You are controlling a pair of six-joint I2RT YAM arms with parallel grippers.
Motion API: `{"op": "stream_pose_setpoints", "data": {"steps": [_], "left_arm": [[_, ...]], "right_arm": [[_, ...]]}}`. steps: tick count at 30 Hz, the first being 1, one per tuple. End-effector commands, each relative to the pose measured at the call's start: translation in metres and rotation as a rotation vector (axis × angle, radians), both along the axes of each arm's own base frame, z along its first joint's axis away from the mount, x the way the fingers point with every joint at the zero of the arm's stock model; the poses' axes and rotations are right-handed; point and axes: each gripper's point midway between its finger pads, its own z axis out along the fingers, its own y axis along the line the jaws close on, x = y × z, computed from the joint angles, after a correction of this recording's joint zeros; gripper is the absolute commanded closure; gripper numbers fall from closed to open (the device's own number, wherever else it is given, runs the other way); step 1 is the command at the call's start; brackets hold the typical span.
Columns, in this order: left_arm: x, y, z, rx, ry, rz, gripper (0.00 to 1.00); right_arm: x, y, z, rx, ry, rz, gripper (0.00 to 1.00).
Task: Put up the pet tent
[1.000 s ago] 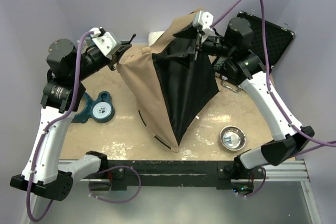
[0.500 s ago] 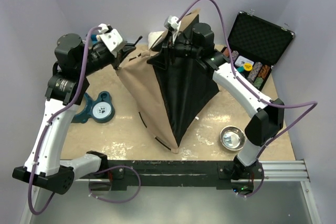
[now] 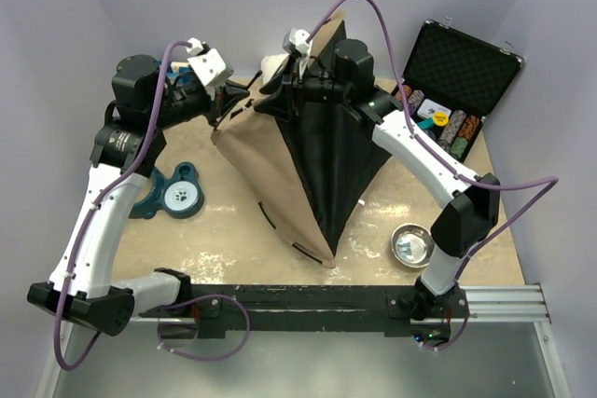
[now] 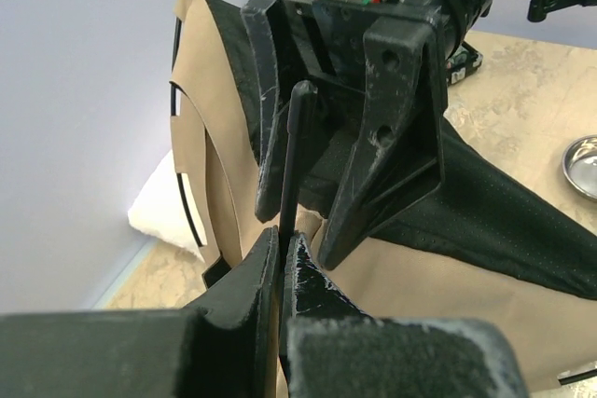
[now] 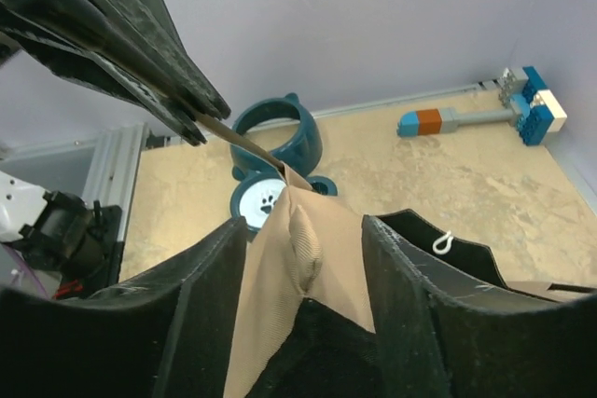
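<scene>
While the left fingers (image 4: 244, 291) pinch shut on a thin dark pole (image 4: 294, 146) of the pet tent (image 3: 280, 174), the right fingers (image 5: 420, 309) straddle its tan peak; they stand half open.

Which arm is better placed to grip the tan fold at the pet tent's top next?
The right arm. The right pincer stands open astride the tan fold of the pet tent, ready to close; the left pincer is shut on the thin dark pole, so it is occupied.
</scene>
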Motion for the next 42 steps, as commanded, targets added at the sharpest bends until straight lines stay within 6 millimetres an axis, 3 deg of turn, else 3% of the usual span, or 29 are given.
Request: {"op": "stream_pose_setpoints", "data": {"steps": [1, 5, 7, 10, 15, 22, 32, 34, 38, 42], "left_arm": [[-0.004, -0.008, -0.037, 0.005, 0.178, -0.026, 1.0], [-0.005, -0.008, -0.043, 0.018, 0.196, -0.028, 1.0], [-0.005, -0.007, -0.048, 0.027, 0.208, -0.03, 1.0], [-0.007, -0.008, -0.048, 0.027, 0.208, -0.044, 1.0], [-0.023, -0.015, -0.016, -0.046, 0.119, -0.103, 1.0], [-0.04, -0.006, 0.029, -0.121, -0.058, -0.073, 1.0], [-0.041, -0.009, 0.021, -0.118, -0.011, -0.091, 1.0], [-0.034, -0.008, 0.01, -0.103, 0.033, -0.069, 1.0], [-0.018, -0.002, -0.053, 0.019, 0.191, -0.026, 1.0], [-0.014, 0.01, -0.106, 0.086, 0.282, 0.018, 1.0]], "right_arm": [[0.0, 0.007, -0.006, -0.028, -0.02, 0.012, 0.42], [0.001, 0.012, -0.019, -0.06, -0.034, 0.031, 0.5], [-0.002, 0.012, -0.023, -0.069, -0.032, 0.049, 0.64], [-0.005, 0.012, -0.024, -0.07, -0.038, 0.065, 0.99], [-0.008, 0.011, -0.018, -0.06, -0.046, 0.076, 1.0], [-0.014, 0.007, -0.013, -0.06, -0.064, 0.091, 1.0], [-0.024, 0.005, -0.002, -0.042, -0.08, 0.118, 1.0], [-0.027, 0.001, 0.008, -0.03, -0.114, 0.126, 1.0], [-0.038, -0.009, 0.032, 0.002, -0.194, 0.123, 1.0], [-0.045, -0.018, 0.038, 0.008, -0.235, 0.119, 1.0]]}}
